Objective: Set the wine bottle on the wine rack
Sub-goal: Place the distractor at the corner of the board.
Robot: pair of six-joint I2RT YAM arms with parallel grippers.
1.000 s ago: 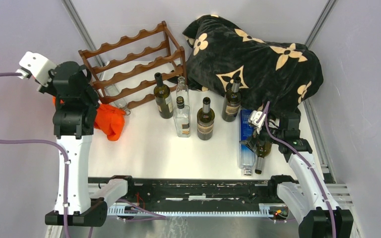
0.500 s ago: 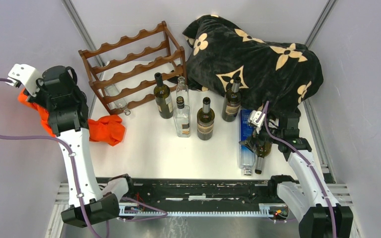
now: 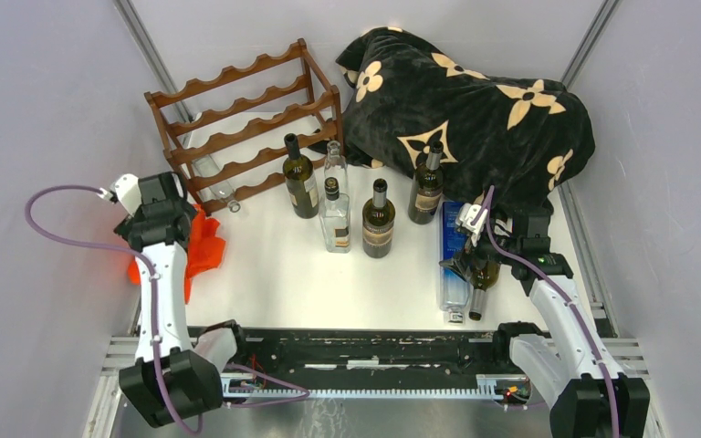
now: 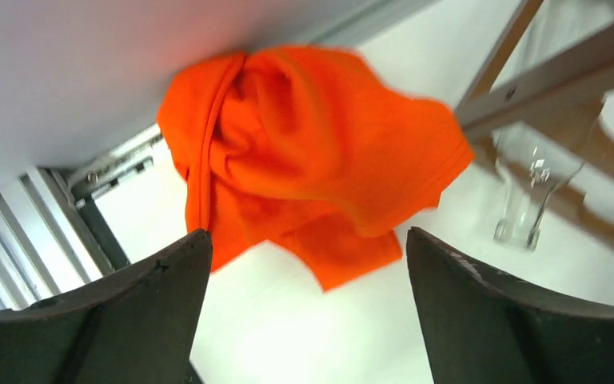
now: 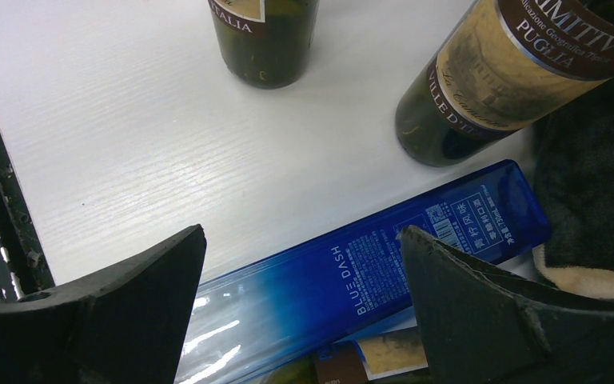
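The dark reddish-brown wine rack [image 3: 237,128] stands at the back left, and a clear bottle [image 3: 212,178] lies in its lowest tier. Several wine bottles stand mid-table, among them a dark green one [image 3: 300,178]. A dark wine bottle [image 3: 479,278] lies beside a blue bottle [image 3: 454,260] at the right. My right gripper [image 3: 471,265] hovers open over those two; in the right wrist view the gripper [image 5: 301,234] straddles the blue bottle [image 5: 352,280] without touching. My left gripper [image 4: 305,240] is open and empty over an orange cloth [image 4: 312,168].
A black blanket with cream flowers [image 3: 475,109] is heaped at the back right. The orange cloth [image 3: 199,251] lies by the left wall, just in front of the rack. Two standing dark bottles [image 5: 264,40] [image 5: 496,80] are close ahead of the right gripper.
The left arm swung down and back from the wall toward the near edge. Its jaws opened and let go of the orange cloth. The right arm has not moved.
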